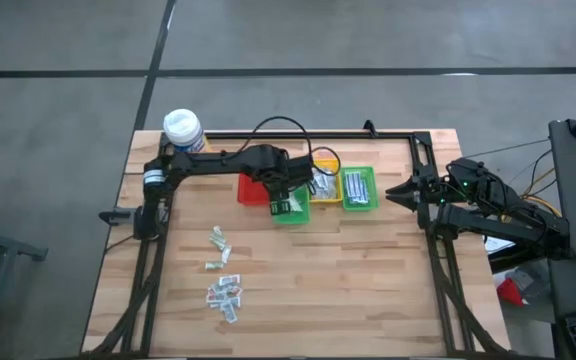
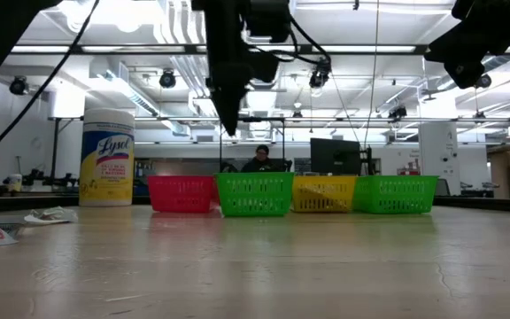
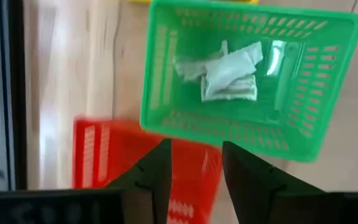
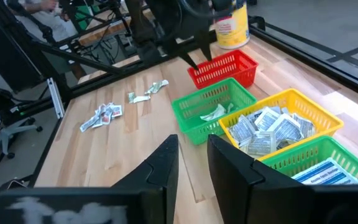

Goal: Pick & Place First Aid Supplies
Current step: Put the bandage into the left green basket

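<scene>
Bare wood between loose packets (image 1: 223,278) near front-left edge and row of 4 bins. Pale sachets (image 3: 225,74) heaped crosswise in near green bin (image 3: 185,115). Left gripper (image 3: 194,174) above that bin, parted, empty. Right gripper (image 4: 191,158) at right edge, narrowly parted, empty.

Bright, even overhead light fills every view; in the low view the ceiling lamps (image 2: 131,18) flare white and the arms stand as dark silhouettes; the near table (image 2: 264,266) is soft and out of focus. Both wrist views blur their own near fingers; shadows on the wood are faint.
</scene>
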### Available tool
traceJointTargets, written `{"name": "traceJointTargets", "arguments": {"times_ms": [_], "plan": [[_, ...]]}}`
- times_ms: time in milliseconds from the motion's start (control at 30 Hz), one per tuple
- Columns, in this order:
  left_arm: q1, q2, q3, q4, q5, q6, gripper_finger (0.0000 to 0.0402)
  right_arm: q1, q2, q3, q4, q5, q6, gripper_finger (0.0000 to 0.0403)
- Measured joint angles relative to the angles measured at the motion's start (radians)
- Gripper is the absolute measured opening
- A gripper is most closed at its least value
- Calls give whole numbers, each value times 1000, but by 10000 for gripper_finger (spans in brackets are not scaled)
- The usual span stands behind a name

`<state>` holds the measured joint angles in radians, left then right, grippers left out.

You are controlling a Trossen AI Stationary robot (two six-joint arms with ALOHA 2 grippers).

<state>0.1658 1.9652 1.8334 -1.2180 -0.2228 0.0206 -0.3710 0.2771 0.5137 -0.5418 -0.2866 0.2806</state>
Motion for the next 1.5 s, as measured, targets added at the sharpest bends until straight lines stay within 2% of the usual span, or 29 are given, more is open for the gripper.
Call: {"name": "traceJointTargets", "arguments": {"times_ms": [133,333,633,1033,1333,1500], "plan": [[-6,-37,17,-110,26,-146,135,0,0,0,0,0,0,74],[-15,-94,12,-245,168,-330,135,0,0,0,0,0,0,68],[-71,-141,11,-326,344,-588,135,0,0,0,0,0,0,82],[-201,-153,-43,-346,309,-804,135,0,0,0,-1,0,-4,77],[-294,-159,-186,-340,316,-932,135,0,0,0,-1,0,-3,70],[-335,-197,-289,-271,319,-966,135,0,0,0,-1,0,-3,78]]}}
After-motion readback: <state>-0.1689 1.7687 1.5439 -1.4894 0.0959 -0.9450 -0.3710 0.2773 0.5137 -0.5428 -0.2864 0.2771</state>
